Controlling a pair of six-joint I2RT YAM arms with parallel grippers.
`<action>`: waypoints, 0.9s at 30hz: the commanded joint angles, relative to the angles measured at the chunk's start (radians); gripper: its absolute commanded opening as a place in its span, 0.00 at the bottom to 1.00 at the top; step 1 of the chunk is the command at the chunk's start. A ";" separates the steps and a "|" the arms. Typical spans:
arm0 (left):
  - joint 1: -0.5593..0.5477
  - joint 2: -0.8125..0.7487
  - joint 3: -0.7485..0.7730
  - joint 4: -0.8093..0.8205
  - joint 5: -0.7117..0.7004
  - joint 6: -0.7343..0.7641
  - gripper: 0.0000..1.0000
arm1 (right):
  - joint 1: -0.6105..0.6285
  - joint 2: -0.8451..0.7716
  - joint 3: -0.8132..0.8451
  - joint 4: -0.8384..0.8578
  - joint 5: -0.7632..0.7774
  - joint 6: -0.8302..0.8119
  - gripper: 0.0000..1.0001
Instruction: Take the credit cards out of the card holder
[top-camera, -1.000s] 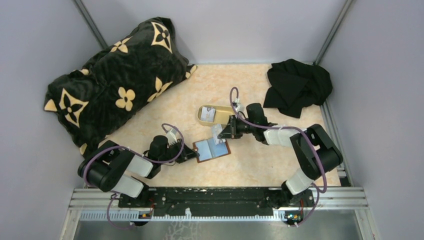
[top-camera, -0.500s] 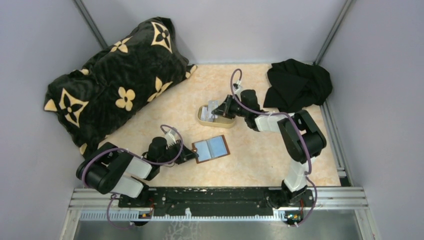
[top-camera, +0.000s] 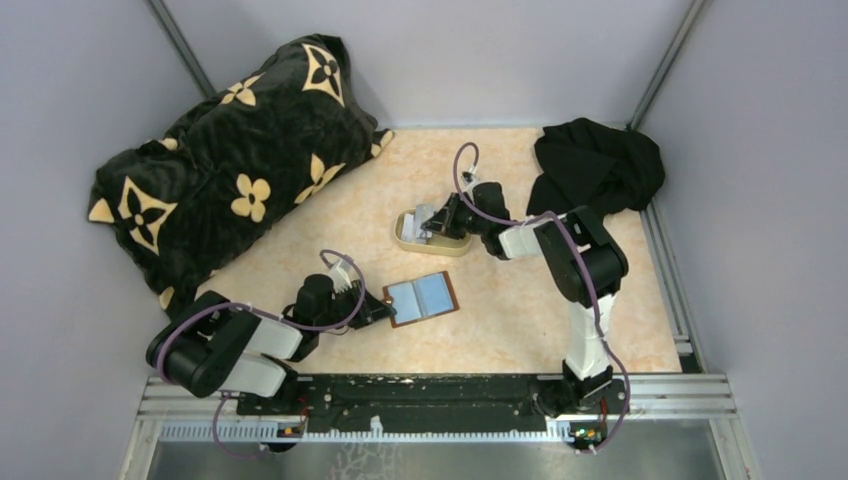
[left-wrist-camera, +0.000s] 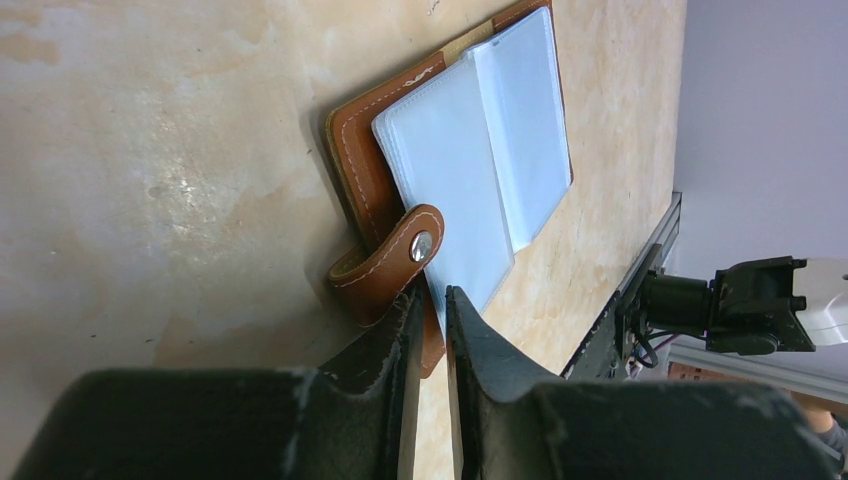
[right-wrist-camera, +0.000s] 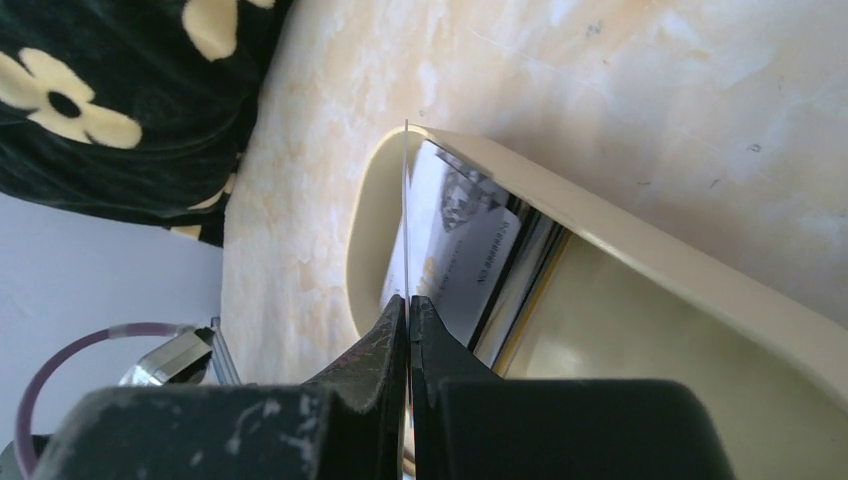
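The card holder (left-wrist-camera: 360, 170) is matt brown leather with pale stitching, a shiny metal snap (left-wrist-camera: 423, 246) and clear, glossy plastic sleeves (left-wrist-camera: 470, 150). The table (left-wrist-camera: 150, 150) is smooth, faintly glossy and marbled. The tan tray (right-wrist-camera: 640, 260) looks smooth, and the credit card (right-wrist-camera: 450, 240) in it is glossy. The cushion (top-camera: 230, 150) is plush cloth.

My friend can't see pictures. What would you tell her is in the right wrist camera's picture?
The right arm's black fingers pinch a thin card, seen edge-on, over a tan oval tray. Another printed card lies in the tray, and a black pillow with cream flowers fills the top left corner.
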 joint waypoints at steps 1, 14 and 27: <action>-0.003 0.032 -0.026 -0.114 -0.051 0.036 0.23 | 0.013 0.035 0.036 0.084 -0.014 0.014 0.00; -0.003 0.101 -0.019 -0.055 -0.032 0.023 0.22 | 0.041 0.095 0.080 0.042 -0.048 0.008 0.00; -0.003 0.048 -0.002 -0.107 -0.049 0.033 0.24 | 0.041 0.015 0.089 -0.090 -0.025 -0.084 0.24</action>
